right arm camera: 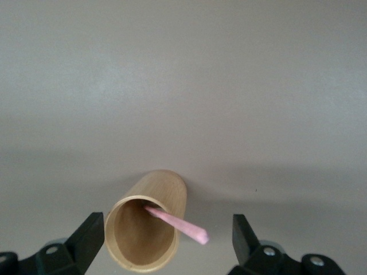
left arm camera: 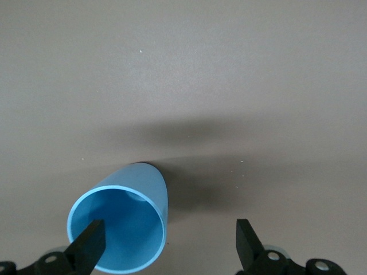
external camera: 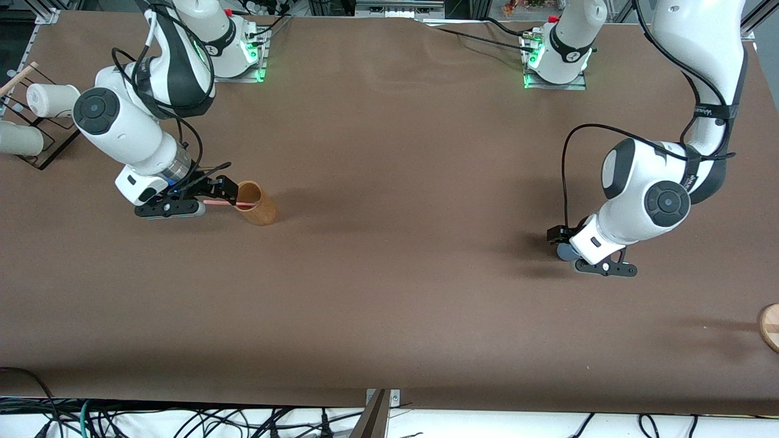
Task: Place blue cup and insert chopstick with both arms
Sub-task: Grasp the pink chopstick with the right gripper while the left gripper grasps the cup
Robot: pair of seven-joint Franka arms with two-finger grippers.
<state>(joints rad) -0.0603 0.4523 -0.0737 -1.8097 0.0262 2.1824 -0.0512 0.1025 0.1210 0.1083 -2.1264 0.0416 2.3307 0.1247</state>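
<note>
front view: left end effector (external camera: 572, 240) low over the small light-blue round cup (external camera: 566, 250) at the bench's (external camera: 389, 292) four o'clock; right end effector (external camera: 210, 198) by the tall tan-brown cylindrical holder (external camera: 258, 204) at nine o'clock, thin pink chopstick (external camera: 226, 202) leaning in it.

left wrist view: fingers (left arm camera: 86, 247) wide apart, holding nothing, one tip above the cup (left arm camera: 117, 226).

right wrist view: spread wide, empty, straddling the holder (right arm camera: 144, 229); chopstick (right arm camera: 178, 225) sticks out the mouth, may catch a finger (right arm camera: 86, 238).
</note>
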